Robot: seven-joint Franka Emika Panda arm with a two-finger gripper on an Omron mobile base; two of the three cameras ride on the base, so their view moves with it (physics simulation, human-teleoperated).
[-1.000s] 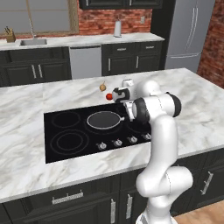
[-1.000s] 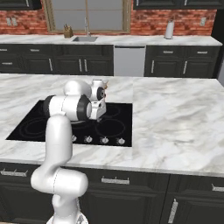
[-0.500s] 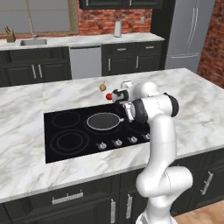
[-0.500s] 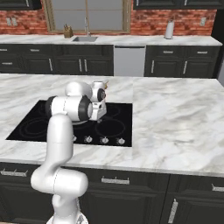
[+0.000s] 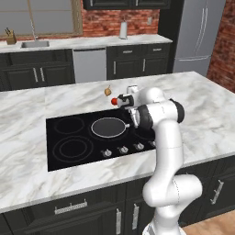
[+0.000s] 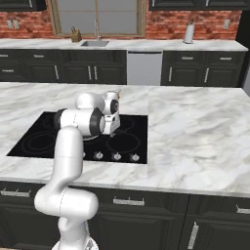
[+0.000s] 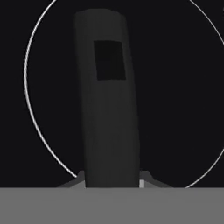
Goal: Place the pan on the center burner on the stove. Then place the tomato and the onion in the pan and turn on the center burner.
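Hand view, pan handle, dark, upright, square hole near top

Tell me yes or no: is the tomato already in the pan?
No. The tomato lies on the marble counter behind the stove, apart from the pan.

The pan sits on the stove at frame center; tomato and onion crowd the counter just above, the arm beside them.

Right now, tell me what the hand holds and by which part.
The hand is at the pan's black handle, which runs up from between its fingers. Whether they are clamped on it cannot be told.
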